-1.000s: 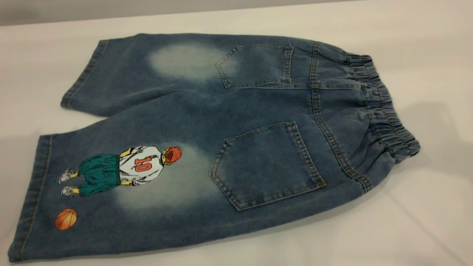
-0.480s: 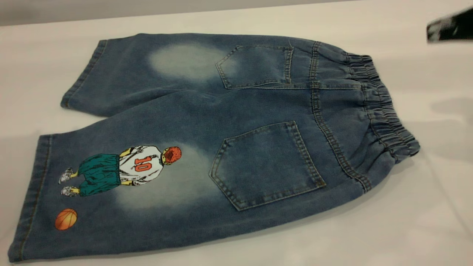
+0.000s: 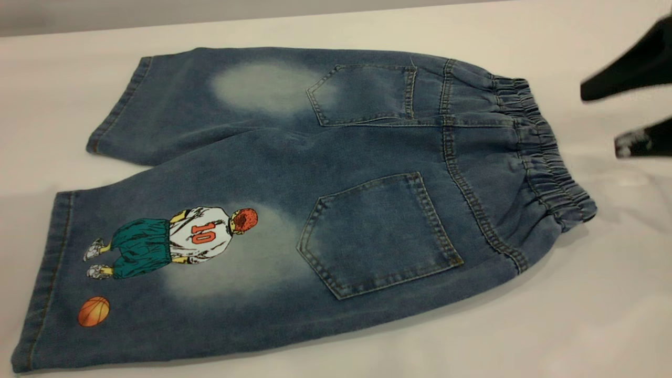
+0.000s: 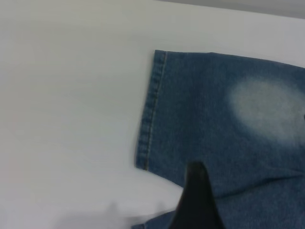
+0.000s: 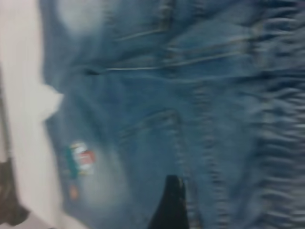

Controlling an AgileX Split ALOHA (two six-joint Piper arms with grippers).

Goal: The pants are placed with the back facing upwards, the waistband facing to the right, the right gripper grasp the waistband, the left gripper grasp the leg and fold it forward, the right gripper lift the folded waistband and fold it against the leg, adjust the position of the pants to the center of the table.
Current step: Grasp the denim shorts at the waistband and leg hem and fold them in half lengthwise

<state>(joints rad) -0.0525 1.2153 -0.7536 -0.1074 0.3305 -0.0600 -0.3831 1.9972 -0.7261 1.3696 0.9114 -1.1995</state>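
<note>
Blue denim shorts flat on white counter; black right gripper, jaws apparently parted, just beyond ruched waistband.

The right gripper enters at the right edge of the exterior view, its two black wedge-shaped fingers spread apart, one above the other, tips pointing left and held off the surface below. In the right wrist view a single dark finger of that gripper shows, pointing away from the camera. The left gripper is outside the exterior view; the left wrist view shows one black tapering finger of it, so whether its fingers stand apart or together cannot be judged
</note>
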